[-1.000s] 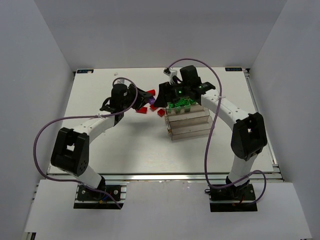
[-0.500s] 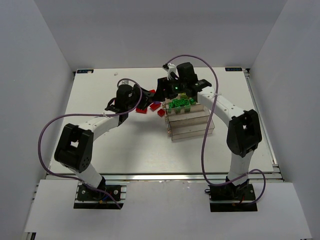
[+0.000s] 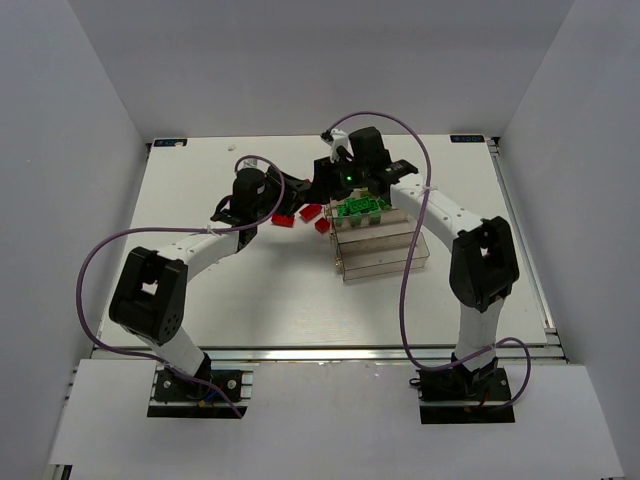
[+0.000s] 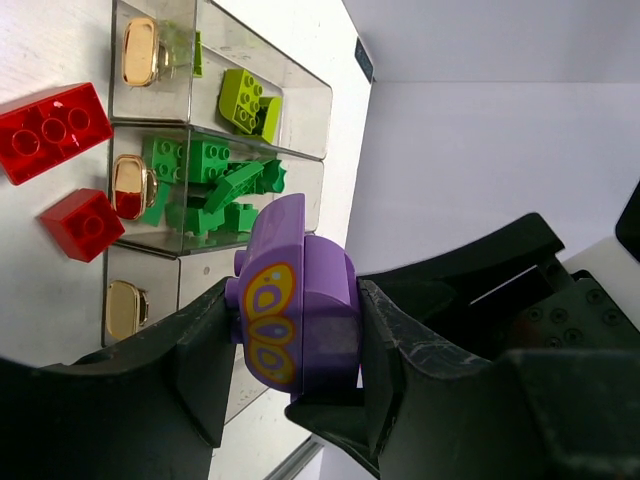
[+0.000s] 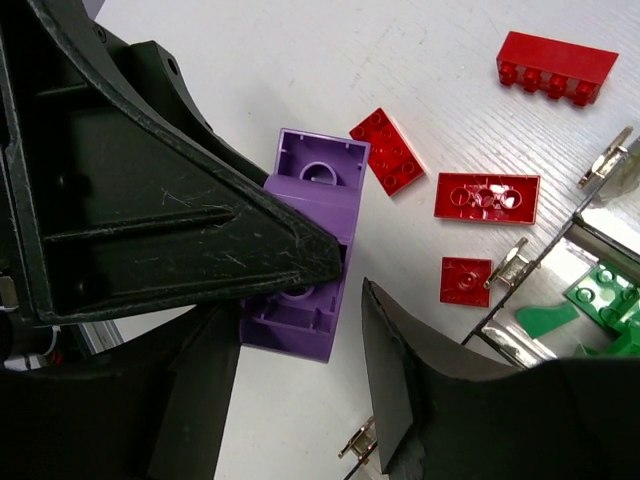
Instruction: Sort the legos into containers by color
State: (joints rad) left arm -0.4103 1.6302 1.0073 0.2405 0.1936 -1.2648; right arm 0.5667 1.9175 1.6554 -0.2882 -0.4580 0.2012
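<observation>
My left gripper (image 4: 296,345) is shut on a purple lego (image 4: 310,270) with a yellow butterfly print and holds it above the table, just left of the containers (image 3: 385,255). My right gripper (image 5: 300,335) is open. Its fingers stand on either side of the same purple lego (image 5: 318,175), seen from its hollow underside, without touching it. In the top view the two grippers meet at the far middle of the table (image 3: 318,186). One tray holds several green legos (image 4: 205,180), and another holds a yellow-green lego (image 4: 245,100).
Several red legos lie loose on the white table left of the trays (image 5: 487,196) (image 5: 392,150) (image 5: 557,67) (image 5: 465,280); they also show in the top view (image 3: 310,212). The two nearer trays (image 3: 380,262) look empty. Gold clasps (image 4: 140,50) are on the tray ends.
My right gripper is still at the left gripper's tip. My left wrist has turned and edged right with the purple lego.
</observation>
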